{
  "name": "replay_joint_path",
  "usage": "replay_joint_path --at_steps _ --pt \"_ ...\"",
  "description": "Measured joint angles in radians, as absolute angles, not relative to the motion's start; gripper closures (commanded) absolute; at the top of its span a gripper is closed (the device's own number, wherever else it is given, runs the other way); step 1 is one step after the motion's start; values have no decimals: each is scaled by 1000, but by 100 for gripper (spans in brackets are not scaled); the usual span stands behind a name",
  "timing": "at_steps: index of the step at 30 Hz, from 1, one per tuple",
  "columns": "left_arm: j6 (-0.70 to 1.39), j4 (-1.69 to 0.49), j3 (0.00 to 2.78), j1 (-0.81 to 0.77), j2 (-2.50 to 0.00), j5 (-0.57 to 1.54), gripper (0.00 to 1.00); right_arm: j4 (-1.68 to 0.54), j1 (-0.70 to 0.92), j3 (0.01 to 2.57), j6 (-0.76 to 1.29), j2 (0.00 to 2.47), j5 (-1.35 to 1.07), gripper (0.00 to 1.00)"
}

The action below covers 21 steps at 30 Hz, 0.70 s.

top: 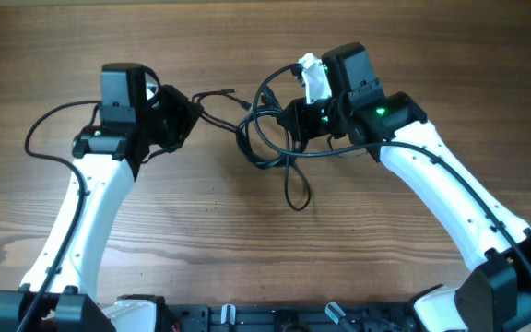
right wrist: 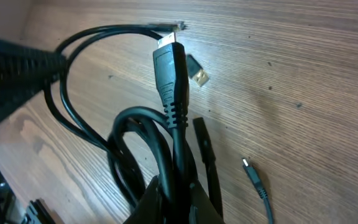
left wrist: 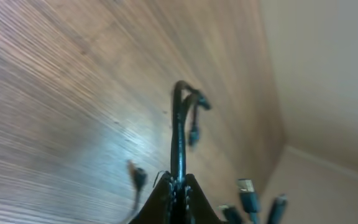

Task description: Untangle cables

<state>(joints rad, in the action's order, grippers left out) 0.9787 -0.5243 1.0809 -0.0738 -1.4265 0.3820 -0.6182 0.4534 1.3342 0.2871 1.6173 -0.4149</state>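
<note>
The thin black bendy cables [top: 267, 138] are held up above the brown wooden table [top: 201, 231], a little toward 12 o'clock from the middle. Most of them sit in one bunch of loops that cross over each other. One long loop sticks out of the bunch toward 6 o'clock.

The left pincer [top: 184, 111] is at 9 o'clock from the bunch. It is squeezed shut on two strands. In the left wrist view those strands go up out of the closed fingers toward 12 o'clock and bend over at the top.

The right pincer [top: 289, 121] is at 3 o'clock from the bunch, right against it. It is squeezed shut too, pinching some of the thicker strands. A chunky black plug [right wrist: 169, 68] pokes up from it toward 12 o'clock. A small gold-tipped plug [right wrist: 196, 73] lies just beside that, at 3 o'clock.

I think the job has only just begun. Two strands reach from the bunch toward the left pincer, so a little bit is loose. The rest is a messy knot. Each cable has yet to be drawn out and laid down on its own.
</note>
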Motion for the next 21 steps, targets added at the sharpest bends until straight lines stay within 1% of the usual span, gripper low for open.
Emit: replay_joint_path --at_steps 2,3,4,6,7,8,11,17,21 --pt "935 -525 1081 -97 -1427 350 71 -623 453 1334 297 1617 -406 96" --pt "912 -528 1081 -108 -1427 335 61 -623 451 1334 303 1617 -401 96" --pt "876 -530 1081 -128 -1430 326 48 -622 448 1334 311 1617 -397 96" --pt "811 -527 1081 -161 -1437 311 27 -627 441 1334 321 1617 -391 96" --pt "762 -524 1081 -175 -1441 310 24 -628 441 1334 326 1617 -391 96" --pt "725 -521 1081 -182 -1442 308 22 -630 441 1334 327 1617 -391 96" --pt "609 -515 1081 -190 -1443 303 22 -632 441 1334 337 1617 -391 96" --pt "449 -551 1081 -190 -1443 326 32 -633 441 1334 363 1617 -454 96" --pt "343 -574 1081 -190 -1443 375 34 -637 439 1334 415 1617 -543 96"
